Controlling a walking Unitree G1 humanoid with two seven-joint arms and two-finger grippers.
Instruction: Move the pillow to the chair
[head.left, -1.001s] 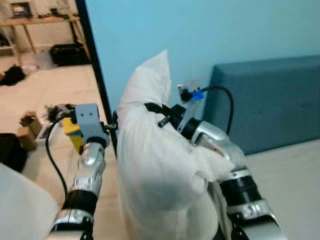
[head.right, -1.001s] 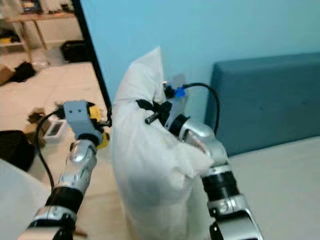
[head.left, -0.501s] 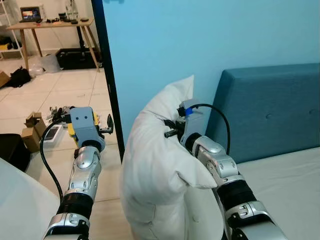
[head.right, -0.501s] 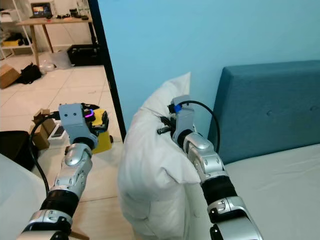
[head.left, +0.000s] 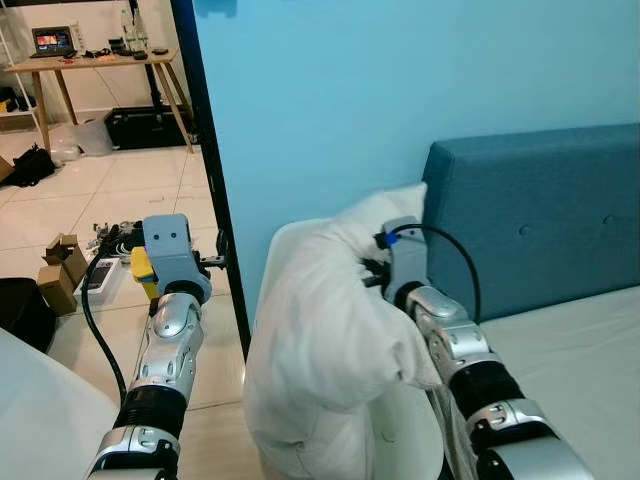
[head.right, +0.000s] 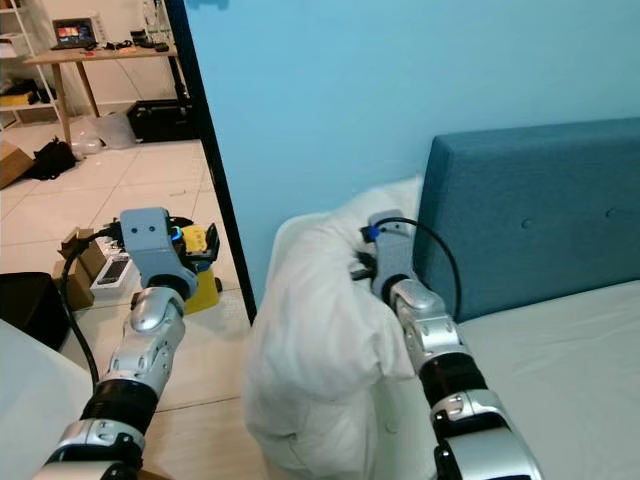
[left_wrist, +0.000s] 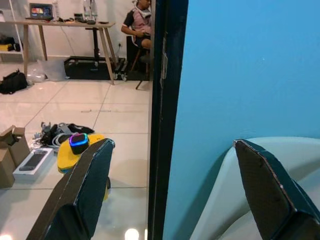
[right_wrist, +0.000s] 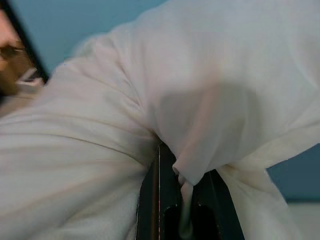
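We hold the large white soft pillow (head.left: 330, 340) up in front of the light blue wall (head.left: 400, 80); it stands upright against our right arm, its upper corner touching the near end of the teal padded headboard (head.left: 540, 210), and its lower bulk hanging beside the white mattress (head.left: 570, 350) of the bed; our right pincer (right_wrist: 182, 200) is closed on a fold of the pillow's cloth, the black fingers (right_wrist: 150, 200) pressing the fabric between them, as the right wrist view shows; in the eye views that pincer is buried in the pillow near the headboard, with a black cable looping over the wrist; our left pincer (left_wrist: 170, 190) is raised on the far side of the pillow from the headboard, beside the dark door frame (head.left: 215, 190), its two black fingers (left_wrist: 85, 195) spread wide and holding nothing; one finger stands near the white chair's back in the left wrist view; beyond the door frame lies a tiled floor (head.left: 110, 190) with a yellow object (head.right: 200, 240), cardboard boxes (head.left: 60, 270) and a wooden desk (head.left: 90, 65) against the far wall; a person (left_wrist: 140, 25) sits by that desk.
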